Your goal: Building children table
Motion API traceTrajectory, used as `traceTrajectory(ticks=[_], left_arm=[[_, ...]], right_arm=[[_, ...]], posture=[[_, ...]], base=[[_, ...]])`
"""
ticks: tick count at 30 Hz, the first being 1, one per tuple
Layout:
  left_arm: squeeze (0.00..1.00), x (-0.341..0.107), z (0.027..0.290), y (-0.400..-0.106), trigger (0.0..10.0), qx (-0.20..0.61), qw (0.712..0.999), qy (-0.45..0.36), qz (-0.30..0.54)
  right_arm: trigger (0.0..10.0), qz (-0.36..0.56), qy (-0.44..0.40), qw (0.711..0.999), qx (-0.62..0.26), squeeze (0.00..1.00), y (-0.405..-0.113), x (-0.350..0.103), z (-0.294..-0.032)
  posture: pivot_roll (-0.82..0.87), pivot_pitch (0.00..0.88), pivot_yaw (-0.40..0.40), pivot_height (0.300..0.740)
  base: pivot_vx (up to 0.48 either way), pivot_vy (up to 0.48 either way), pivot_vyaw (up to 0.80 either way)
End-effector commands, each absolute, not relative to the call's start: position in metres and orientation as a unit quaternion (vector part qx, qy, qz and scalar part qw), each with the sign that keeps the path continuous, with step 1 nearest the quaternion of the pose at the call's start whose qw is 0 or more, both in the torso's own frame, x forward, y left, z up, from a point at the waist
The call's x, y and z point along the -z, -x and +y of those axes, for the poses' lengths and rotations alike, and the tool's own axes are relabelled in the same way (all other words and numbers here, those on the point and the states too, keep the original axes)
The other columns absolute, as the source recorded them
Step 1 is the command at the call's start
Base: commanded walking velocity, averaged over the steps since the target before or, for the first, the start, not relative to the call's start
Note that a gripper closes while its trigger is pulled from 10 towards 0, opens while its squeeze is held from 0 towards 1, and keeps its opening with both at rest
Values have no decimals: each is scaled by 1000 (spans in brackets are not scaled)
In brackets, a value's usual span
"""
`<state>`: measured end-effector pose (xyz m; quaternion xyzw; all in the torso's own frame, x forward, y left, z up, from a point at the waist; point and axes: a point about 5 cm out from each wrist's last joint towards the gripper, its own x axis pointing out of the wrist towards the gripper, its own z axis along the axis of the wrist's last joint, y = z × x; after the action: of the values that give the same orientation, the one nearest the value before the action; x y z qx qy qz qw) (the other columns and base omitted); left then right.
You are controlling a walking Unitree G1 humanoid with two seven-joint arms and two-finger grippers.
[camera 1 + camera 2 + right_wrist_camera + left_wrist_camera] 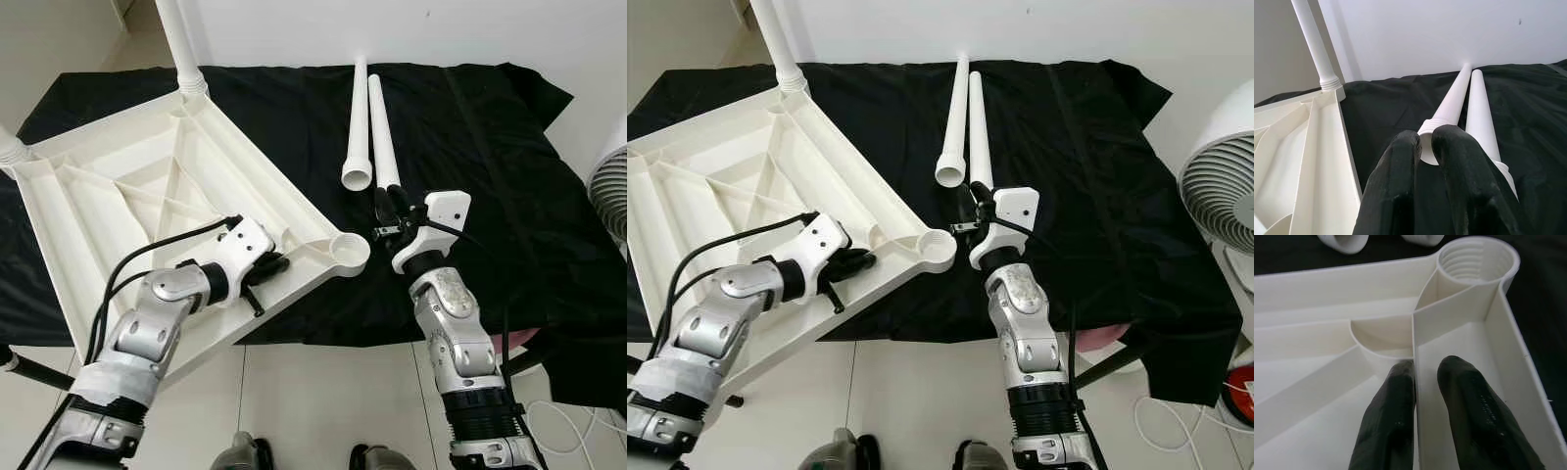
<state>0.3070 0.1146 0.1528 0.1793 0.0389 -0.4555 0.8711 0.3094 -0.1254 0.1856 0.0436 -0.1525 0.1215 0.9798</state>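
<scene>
The white plastic table top [118,186] lies upside down on a black cloth, slightly tilted. One leg [181,44] stands screwed in at its far corner, another [12,147] at its left corner. The near corner socket [350,252] is empty and threaded inside [1476,259]. My left gripper [269,266] is open around an inner rib of the table top, one finger [1396,396] on each side. Two loose white legs [358,127] [382,132] lie side by side on the cloth. My right gripper [391,198] hovers at their near ends, fingers [1449,147] together, holding nothing.
The black cloth [480,127] covers a low surface and ends at tiled floor [323,401] near my feet. A white fan [1225,191] stands at the right. A white wall runs behind the cloth.
</scene>
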Motion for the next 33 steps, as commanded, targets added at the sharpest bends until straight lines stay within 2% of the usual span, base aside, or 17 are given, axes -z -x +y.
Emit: traceTrajectory(ticks=[1,6,8,9,15,19,21,25,28,29,31,32,33], left_arm=[[1000,-162,111,-304,10000,475,861,-182,19],[1000,-172,118,-298,10000,491,845,-214,13],[969,-174,121,-297,10000,493,840,-226,13],[0,-176,124,-297,10000,492,836,-242,12],[0,-195,145,-310,10000,449,854,-263,-9],[0,-213,164,-331,10000,355,909,-215,-41],[0,-213,164,-331,10000,355,909,-215,-41],[0,-226,169,-341,10000,286,944,-144,-74],[0,-229,169,-343,10000,265,952,-130,-84],[0,-230,168,-346,10000,242,960,-108,-93],[0,-230,168,-346,10000,242,960,-108,-93],[0,-229,165,-349,10000,199,971,-89,-99],[0,-229,165,-349,10000,199,971,-89,-99]], right_arm=[[10000,-154,-40,981,-115,0,-311,-186,-127],[10000,-151,-45,982,-106,0,-316,-188,-129],[10000,-150,-43,982,-103,0,-318,-188,-130],[10000,-142,-37,985,-95,0,-321,-186,-132],[10000,-118,-8,991,-55,0,-333,-184,-139],[10000,-111,-2,993,-32,0,-344,-190,-143],[10000,-111,-2,993,-32,0,-344,-190,-143],[10000,-116,3,993,-26,0,-351,-194,-145],[10000,-117,2,993,-27,0,-353,-195,-146],[10000,-117,-10,993,-23,1000,-355,-196,-147],[10000,-117,-10,993,-23,1000,-355,-196,-147],[10000,-116,-24,993,-12,1000,-358,-196,-151],[10000,-116,-24,993,-12,1000,-358,-196,-151]], posture=[[-59,130,56,740],[-55,123,54,740],[-55,123,54,740],[-52,119,55,740],[-53,116,54,740],[-64,111,59,740],[-64,111,59,740],[-69,104,62,740],[-72,97,63,740],[-72,91,64,740],[-72,91,64,740],[-70,94,65,740],[-70,94,65,740]], base=[[0,0,0],[0,0,0],[0,0,0],[0,0,0],[0,0,0],[0,0,0],[0,0,0],[0,0,0],[0,0,0],[0,0,0],[0,0,0],[0,0,0],[0,0,0]])
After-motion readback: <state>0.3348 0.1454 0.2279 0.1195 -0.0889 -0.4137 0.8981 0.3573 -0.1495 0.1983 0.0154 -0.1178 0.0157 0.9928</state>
